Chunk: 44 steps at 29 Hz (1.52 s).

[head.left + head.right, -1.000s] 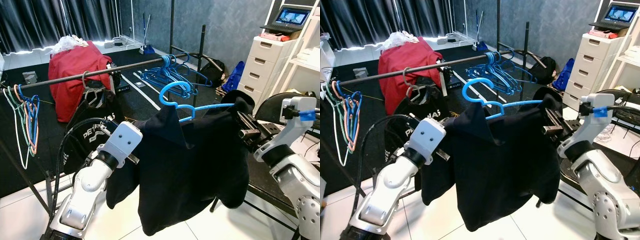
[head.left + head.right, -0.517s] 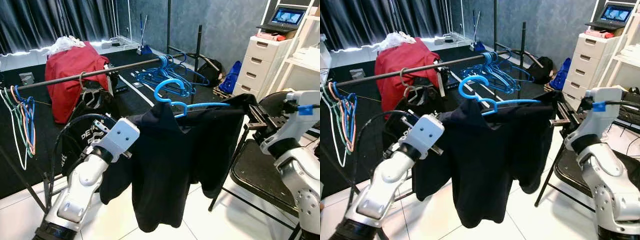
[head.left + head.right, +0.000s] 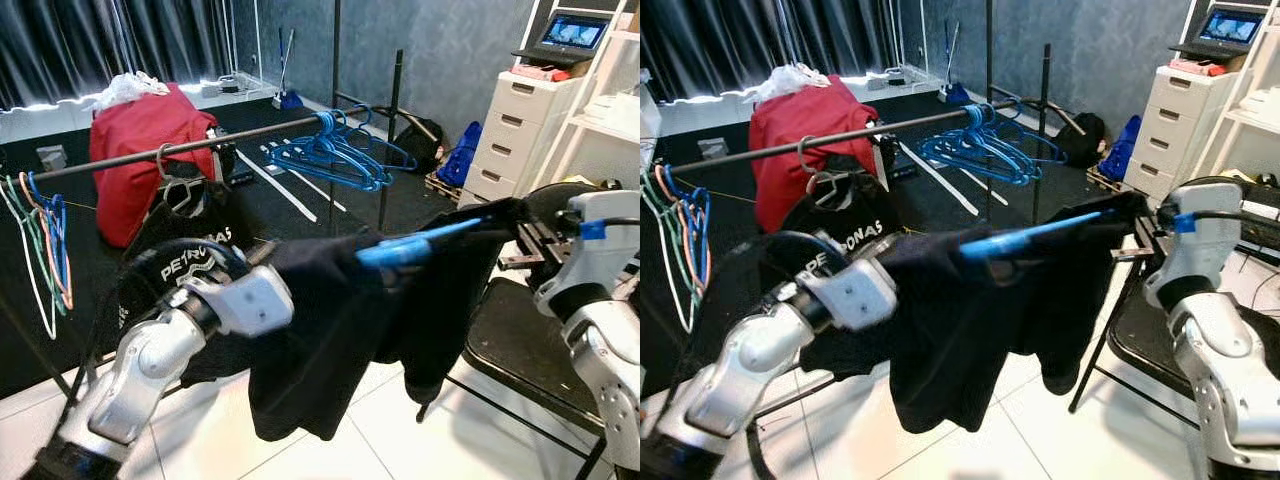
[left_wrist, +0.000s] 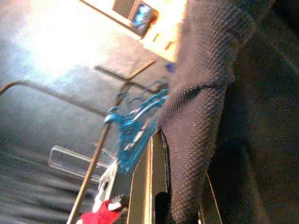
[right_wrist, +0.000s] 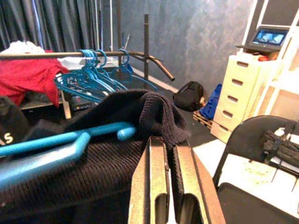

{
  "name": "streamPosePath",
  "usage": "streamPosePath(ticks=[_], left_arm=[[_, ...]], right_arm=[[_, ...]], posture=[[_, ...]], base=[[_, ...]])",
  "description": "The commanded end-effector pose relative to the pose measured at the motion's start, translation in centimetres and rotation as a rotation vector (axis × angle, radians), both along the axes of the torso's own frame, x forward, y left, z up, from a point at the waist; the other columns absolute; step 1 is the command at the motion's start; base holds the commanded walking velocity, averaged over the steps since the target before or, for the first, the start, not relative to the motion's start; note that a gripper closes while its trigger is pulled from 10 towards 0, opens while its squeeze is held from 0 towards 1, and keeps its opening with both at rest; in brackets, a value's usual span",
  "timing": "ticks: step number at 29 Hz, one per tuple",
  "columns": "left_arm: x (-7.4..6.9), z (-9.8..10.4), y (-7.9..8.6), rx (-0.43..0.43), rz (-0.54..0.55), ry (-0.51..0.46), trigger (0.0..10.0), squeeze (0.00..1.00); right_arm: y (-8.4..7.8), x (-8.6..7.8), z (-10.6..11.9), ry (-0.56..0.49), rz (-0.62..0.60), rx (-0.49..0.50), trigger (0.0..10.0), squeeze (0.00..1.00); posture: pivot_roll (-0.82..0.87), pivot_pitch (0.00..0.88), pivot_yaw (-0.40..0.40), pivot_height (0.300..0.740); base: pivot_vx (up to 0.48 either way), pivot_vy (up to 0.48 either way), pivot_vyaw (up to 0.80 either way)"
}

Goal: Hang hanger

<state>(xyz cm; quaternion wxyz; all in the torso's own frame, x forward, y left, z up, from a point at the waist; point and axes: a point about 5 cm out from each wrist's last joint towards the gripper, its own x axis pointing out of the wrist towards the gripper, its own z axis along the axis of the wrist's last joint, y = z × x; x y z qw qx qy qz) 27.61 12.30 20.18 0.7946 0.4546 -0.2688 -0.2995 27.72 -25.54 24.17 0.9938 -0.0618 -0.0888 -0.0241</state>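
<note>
Black shirt (image 3: pixel 185 255) on rail (image 3: pixel 180 150) reads "PETRONAS".

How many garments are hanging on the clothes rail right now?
1: a black printed garment hanging on the rail. The black sweater on the blue hanger isn't hung yet.

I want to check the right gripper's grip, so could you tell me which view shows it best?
The right wrist view: the right gripper has its fingers closed on the dark sweater beside the blue hanger. The eye views show that grip from farther off, partly hidden by cloth. The left wrist view shows sweater fabric near the left gripper.
</note>
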Motion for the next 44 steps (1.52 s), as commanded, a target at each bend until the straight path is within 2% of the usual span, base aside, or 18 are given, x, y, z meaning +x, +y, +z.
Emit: streamPosePath(ticks=[1, 7, 9, 10, 12, 13, 15, 17, 20, 22, 25, 29, 32, 33, 39, 40, 43, 44], left_arm=[[-0.1, -0.5, 0.5, 0.107, -0.007, 0.011, 10.0, 0.0], [0.5, -0.1, 0.6, 0.219, -0.044, -0.002, 10.0, 0.0], [0.5, -0.1, 0.6, 0.219, -0.044, -0.002, 10.0, 0.0], [0.7, 0.2, 0.7, 0.228, -0.043, -0.005, 10.0, 0.0], [0.7, 0.2, 0.7, 0.228, -0.043, -0.005, 10.0, 0.0], [1.0, 0.4, 0.9, 0.24, -0.037, -0.012, 10.0, 0.0], [1.4, 0.6, 1.3, 0.197, -0.02, -0.003, 10.0, 0.0], [1.9, 0.9, 2.1, 0.149, 0.011, 0.01, 10.0, 0.0], [2.1, 0.9, 2.8, 0.146, 0.035, 0.019, 10.0, 0.0], [2.6, 0.6, 4.5, 0.152, 0.105, 0.035, 10.0, 0.0], [2.6, 0.6, 4.5, 0.152, 0.105, 0.035, 10.0, 0.0], [2.8, -0.3, 6.0, 0.062, 0.169, 0.111, 10.0, 0.0], [2.3, -1.8, 7.0, 0.146, 0.173, 0.165, 10.0, 0.0], [2.0, -2.4, 7.6, 0.223, 0.176, 0.179, 10.0, 0.0], [2.3, -2.2, 9.0, 0.314, 0.208, 0.186, 10.0, 0.0], [2.6, -1.5, 8.8, 0.24, 0.218, 0.184, 10.0, 0.0], [2.9, -0.9, 8.7, 0.183, 0.22, 0.184, 10.0, 0.0], [2.8, -0.1, 7.8, 0.033, 0.186, 0.2, 10.0, 0.0]], right_arm=[[-1.1, -0.1, 0.5, -0.014, -0.047, 0.041, 0.0, 0.0], [1.9, -0.1, -0.5, 0.046, 0.128, 0.076, 0.0, 0.0], [1.9, -0.1, -0.5, 0.046, 0.128, 0.076, 0.0, 0.0], [3.1, -0.3, -1.0, 0.084, 0.215, 0.065, 0.0, 0.0], [3.1, -0.3, -1.0, 0.084, 0.215, 0.065, 0.0, 0.0], [4.1, -0.6, -1.3, 0.109, 0.296, 0.062, 0.0, 0.0], [4.6, -0.8, -1.2, 0.102, 0.329, 0.078, 0.0, 0.0], [4.1, -0.6, -0.3, 0.038, 0.289, 0.129, 0.0, 0.0], [3.3, -0.5, 0.4, -0.009, 0.238, 0.157, 0.0, 0.0], [1.1, -0.4, 1.6, -0.099, 0.11, 0.187, 0.0, 0.0], [1.1, -0.4, 1.6, -0.099, 0.11, 0.187, 0.0, 0.0], [-1.4, -0.7, 2.8, -0.195, -0.035, 0.236, 0.0, 0.0], [-3.0, -0.9, 3.2, -0.213, -0.115, 0.226, 0.0, 0.0], [-3.3, -0.9, 3.0, -0.185, -0.124, 0.176, 0.0, 0.0], [-2.3, -0.7, 1.5, -0.082, -0.102, 0.027, 0.0, 0.0], [-1.8, -0.7, 0.4, -0.027, -0.088, -0.004, 0.0, 0.0], [-1.5, -0.6, -0.4, 0.009, -0.078, -0.021, 0.0, 0.0], [-1.5, -0.7, -1.8, 0.072, -0.092, -0.021, 0.0, 0.0]], posture=[[-0.1, 0.0, -0.014, 0.74], [-0.1, 0.0, -0.008, 0.74], [-0.1, 0.0, -0.008, 0.74], [-0.1, 0.0, -0.009, 0.74], [-0.1, 0.0, -0.009, 0.74], [-0.11, 0.0, -0.006, 0.74], [-0.11, 0.0, -0.004, 0.74], [-0.11, 0.0, -0.001, 0.74], [-0.11, 0.0, 0.002, 0.74], [-0.11, 0.0, 0.006, 0.74], [-0.11, 0.0, 0.006, 0.74], [-0.09, 0.0, 0.001, 0.74], [-0.09, 0.0, -0.001, 0.74], [-0.09, 0.0, -0.003, 0.74], [-0.09, 0.0, 0.0, 0.74], [-0.09, 0.0, 0.006, 0.74], [-0.09, 0.0, 0.006, 0.74], [-0.1, 0.0, 0.005, 0.74]], base=[[0.0, 0.0, 0.0], [0.0, 0.0, 0.0], [0.0, 0.0, 0.0], [0.0, 0.0, 0.0], [0.0, 0.0, 0.0], [0.0, 0.0, 0.0], [0.0, 0.0, 0.0], [0.0, 0.0, 0.0], [0.0, 0.0, 0.0], [0.0, 0.0, 0.0], [0.0, 0.0, 0.0], [0.0, 0.0, 0.0], [0.0, 0.0, 0.0], [0.0, 0.0, 0.0], [0.0, 0.0, 0.0], [0.0, 0.0, 0.0], [0.0, 0.0, 0.0], [0.0, 0.0, 0.0]])
